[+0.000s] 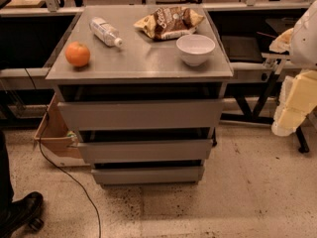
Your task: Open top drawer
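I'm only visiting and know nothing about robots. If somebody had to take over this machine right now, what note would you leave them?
End effector: at the right edge of the view, off to the side of the cabinet and not touching it.
Top drawer: the widest grey front, just under the cabinet's top. None of its inside shows, so it looks shut.
On the top: orange, bottle lying on its side, snack bag, white bowl.
Done: nothing visible.
Left: bring the end effector to the drawer front, probably catch its upper edge, and pull it open.
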Controlling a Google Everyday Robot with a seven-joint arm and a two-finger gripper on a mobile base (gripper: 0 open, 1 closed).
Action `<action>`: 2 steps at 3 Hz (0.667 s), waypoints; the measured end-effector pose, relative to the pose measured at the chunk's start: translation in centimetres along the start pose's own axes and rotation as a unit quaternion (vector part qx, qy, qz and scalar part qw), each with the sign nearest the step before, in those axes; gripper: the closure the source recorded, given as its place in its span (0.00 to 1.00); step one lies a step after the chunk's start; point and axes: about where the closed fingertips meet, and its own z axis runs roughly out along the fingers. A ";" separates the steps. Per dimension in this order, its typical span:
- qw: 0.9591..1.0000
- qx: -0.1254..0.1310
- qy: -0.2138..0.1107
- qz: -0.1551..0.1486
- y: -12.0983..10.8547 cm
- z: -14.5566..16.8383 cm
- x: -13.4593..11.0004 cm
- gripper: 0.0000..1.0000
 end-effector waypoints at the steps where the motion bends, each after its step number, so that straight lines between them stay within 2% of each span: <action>1: 1.000 0.000 0.000 0.000 0.0 0.0 0.0 0.00; 2: 1.000 -0.005 -0.006 0.007 0.8 2.3 -0.1 0.00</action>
